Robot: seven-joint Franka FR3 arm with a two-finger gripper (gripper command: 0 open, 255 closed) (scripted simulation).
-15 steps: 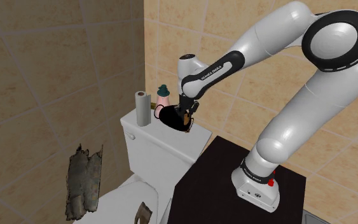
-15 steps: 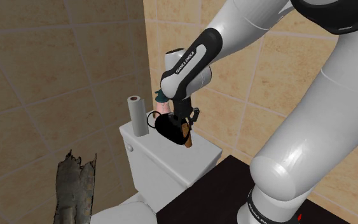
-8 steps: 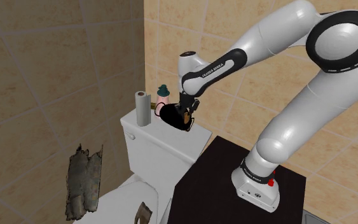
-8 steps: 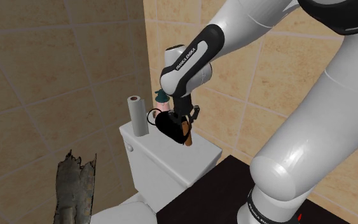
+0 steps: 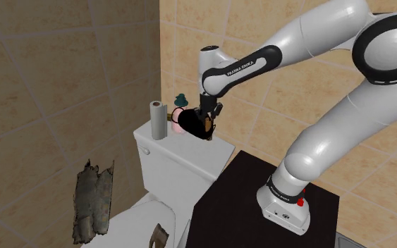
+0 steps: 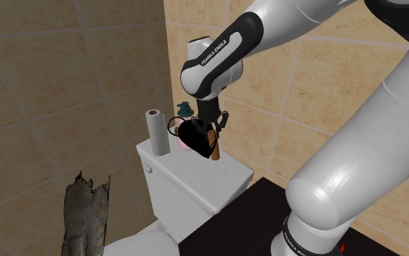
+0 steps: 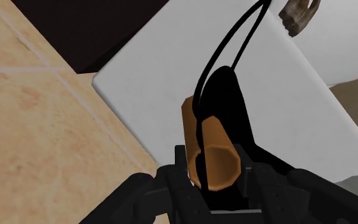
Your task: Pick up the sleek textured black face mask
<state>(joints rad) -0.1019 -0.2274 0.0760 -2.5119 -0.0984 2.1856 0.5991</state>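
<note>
Claw (image 5: 205, 125): narrow, clasping the black face mask (image 5: 190, 125) together with a brown tube (image 7: 206, 149).
Mask position: at 9 o'clock of the claw in the shoulder view, apparently just clear of the toilet tank lid (image 5: 182, 153).
Long axis: runs along the fingers.
Coming move: probably a lift towards 12 o'clock.

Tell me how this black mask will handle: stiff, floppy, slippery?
The black mask looks large beside the gripper, but probably light. Its thin strap loop hangs free and may swing. The grip is on a round brown cylinder, which might twist.
</note>
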